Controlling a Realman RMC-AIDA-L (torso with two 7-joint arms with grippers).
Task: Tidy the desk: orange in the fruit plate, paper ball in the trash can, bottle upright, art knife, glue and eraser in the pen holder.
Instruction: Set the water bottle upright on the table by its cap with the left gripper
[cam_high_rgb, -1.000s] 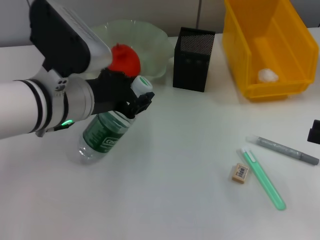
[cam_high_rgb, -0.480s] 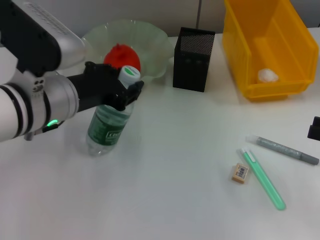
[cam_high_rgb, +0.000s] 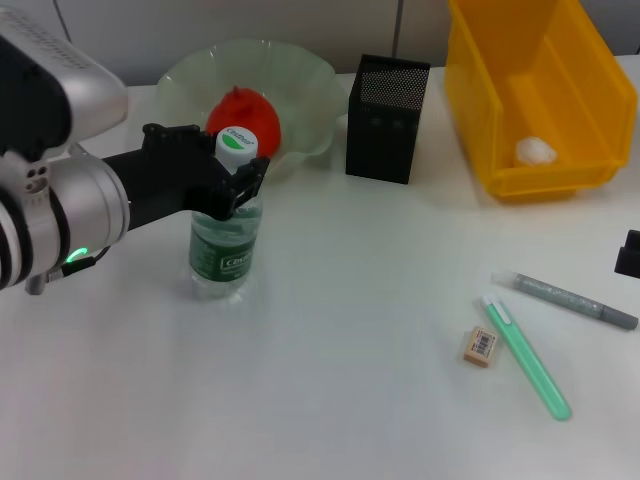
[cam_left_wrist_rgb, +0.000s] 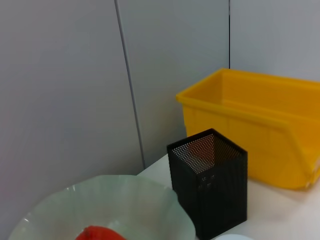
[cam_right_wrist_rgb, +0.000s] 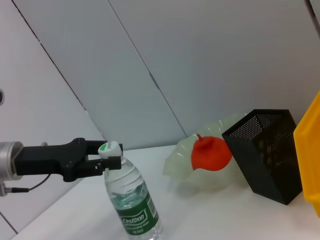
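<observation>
Overhead, the left gripper is clamped on the neck of the bottle, which stands upright on the desk just in front of the fruit plate. The orange sits in that plate. The pen holder stands beside the plate, and the trash can next to it holds the paper ball. The eraser lies near a green pen-shaped tool and a grey one. Only a dark sliver of the right gripper shows at the frame's edge, so whether it is open cannot be told.

From the left wrist, the pen holder, trash can, plate rim and top of the orange appear.

From the right wrist, the left gripper's fingers pinch the bottle just under its cap, with the orange in the plate and the pen holder beyond.
</observation>
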